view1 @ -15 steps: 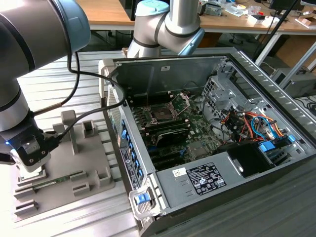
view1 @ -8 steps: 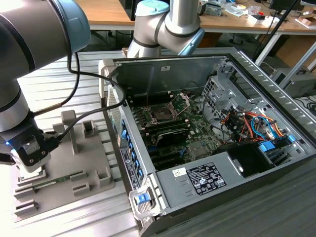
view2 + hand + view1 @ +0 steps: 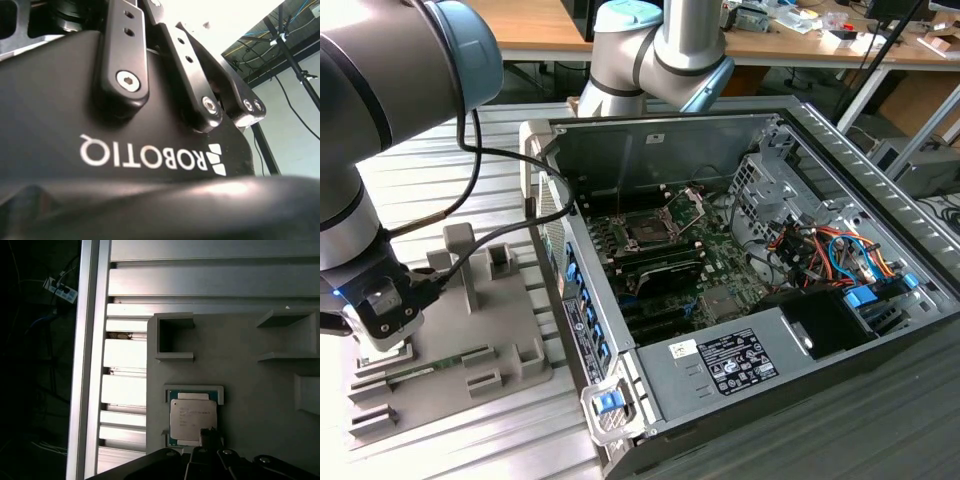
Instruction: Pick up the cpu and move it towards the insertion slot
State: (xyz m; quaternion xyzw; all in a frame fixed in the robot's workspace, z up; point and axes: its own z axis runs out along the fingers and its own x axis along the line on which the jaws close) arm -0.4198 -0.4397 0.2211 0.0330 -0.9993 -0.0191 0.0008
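The cpu [image 3: 193, 420], a flat square chip with a pale silvery top, lies in a shallow pocket of the grey holder block [image 3: 250, 390] in the first wrist view. My gripper [image 3: 210, 440] hangs right above the chip's edge, its dark body [image 3: 150, 150] close up in the second wrist view. In the exterior view the gripper [image 3: 380, 335] is low over the grey holder block [image 3: 470, 350] at the exterior view's left. The insertion slot [image 3: 645, 230] is a dark square socket on the green board inside the open computer case, its metal bracket [image 3: 686, 205] hinged up.
The case wall [image 3: 570, 290] stands between the holder block and the board. A thin green memory stick [image 3: 425, 366] lies on the block. Upright grey posts [image 3: 465, 260] rise beside my wrist. Cables [image 3: 830, 250] and a drive cage sit at the exterior view's right of the socket.
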